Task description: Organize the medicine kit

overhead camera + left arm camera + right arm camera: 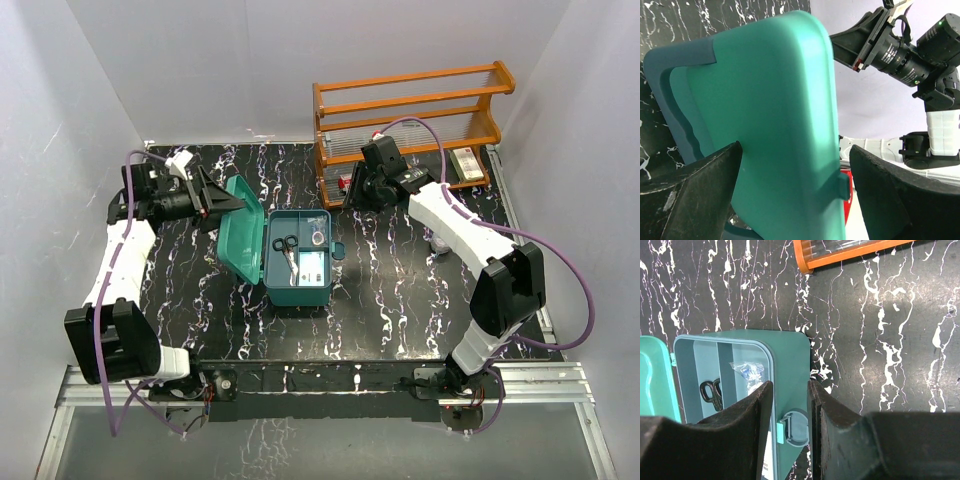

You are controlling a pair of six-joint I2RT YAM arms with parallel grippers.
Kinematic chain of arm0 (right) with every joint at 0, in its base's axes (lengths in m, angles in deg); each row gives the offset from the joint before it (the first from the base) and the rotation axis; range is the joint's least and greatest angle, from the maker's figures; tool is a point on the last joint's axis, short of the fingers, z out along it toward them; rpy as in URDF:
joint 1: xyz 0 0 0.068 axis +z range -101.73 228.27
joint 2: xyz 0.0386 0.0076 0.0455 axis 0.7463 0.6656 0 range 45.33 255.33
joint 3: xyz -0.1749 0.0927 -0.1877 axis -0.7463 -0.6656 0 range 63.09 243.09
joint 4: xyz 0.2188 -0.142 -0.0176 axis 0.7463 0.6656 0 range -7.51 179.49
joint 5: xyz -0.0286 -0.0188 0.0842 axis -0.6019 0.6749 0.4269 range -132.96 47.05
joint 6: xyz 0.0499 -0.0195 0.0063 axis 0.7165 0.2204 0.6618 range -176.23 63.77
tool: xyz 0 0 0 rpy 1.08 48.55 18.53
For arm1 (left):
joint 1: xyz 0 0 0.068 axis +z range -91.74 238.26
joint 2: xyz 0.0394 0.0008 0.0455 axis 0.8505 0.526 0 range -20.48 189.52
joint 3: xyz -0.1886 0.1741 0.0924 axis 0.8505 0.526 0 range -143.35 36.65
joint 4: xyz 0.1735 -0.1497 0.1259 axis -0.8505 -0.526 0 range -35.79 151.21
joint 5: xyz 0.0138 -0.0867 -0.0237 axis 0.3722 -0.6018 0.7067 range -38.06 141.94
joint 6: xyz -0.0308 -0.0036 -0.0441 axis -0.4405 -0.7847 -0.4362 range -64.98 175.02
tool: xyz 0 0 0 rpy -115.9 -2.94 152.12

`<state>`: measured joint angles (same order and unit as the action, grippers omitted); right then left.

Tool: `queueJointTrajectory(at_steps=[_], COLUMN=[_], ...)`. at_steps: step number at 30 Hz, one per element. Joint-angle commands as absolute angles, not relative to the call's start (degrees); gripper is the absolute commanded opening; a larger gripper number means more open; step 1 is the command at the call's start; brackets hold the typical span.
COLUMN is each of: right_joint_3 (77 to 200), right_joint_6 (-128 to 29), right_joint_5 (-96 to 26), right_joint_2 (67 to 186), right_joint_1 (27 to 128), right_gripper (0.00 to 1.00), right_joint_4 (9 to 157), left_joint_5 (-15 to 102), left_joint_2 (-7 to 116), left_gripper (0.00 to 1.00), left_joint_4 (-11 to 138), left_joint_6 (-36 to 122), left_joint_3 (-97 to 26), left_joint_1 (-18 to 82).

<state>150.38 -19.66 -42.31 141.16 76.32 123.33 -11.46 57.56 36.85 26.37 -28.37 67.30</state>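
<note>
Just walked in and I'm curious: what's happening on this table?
A two-armed robot is working on a teal kit, which lies open with scissors and a clear bag inside. The left claw, wide open, straddles the raised lid. The right claw hovers by the kit's latch side, narrowly open, apparently empty.

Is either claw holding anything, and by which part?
Nothing is gripped. The left claw stands open astride the raised lid of the medicine kit; the right claw, empty, hangs above its latch.
</note>
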Motion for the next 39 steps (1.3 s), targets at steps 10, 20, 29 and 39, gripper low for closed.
queueJointTrajectory(at_steps=[10, 20, 29, 39], right_joint_3=[150.53, 149.89, 147.02, 142.49], right_joint_6=[-18.53, -16.80, -17.37, -21.96], right_joint_5=[-43.07, -48.16, -45.90, -30.54], right_joint_2=[138.43, 135.85, 131.01, 129.13], right_joint_1=[76.14, 75.19, 74.81, 74.75], right_gripper=[0.31, 0.31, 0.34, 0.52], right_joint_4=[120.70, 120.90, 115.38, 104.37], left_joint_5=[-12.59, -12.36, -12.14, 0.16], left_joint_2=[57.66, 57.66, 58.80, 59.80], left_gripper=[0.89, 0.90, 0.90, 0.90], left_joint_4=[37.88, 46.34, 52.85, 43.64], left_joint_6=[23.58, 15.64, 8.79, 15.88], left_joint_3=[-33.87, -32.51, -31.67, -33.16], left_joint_1=[60.59, 56.89, 56.15, 56.07])
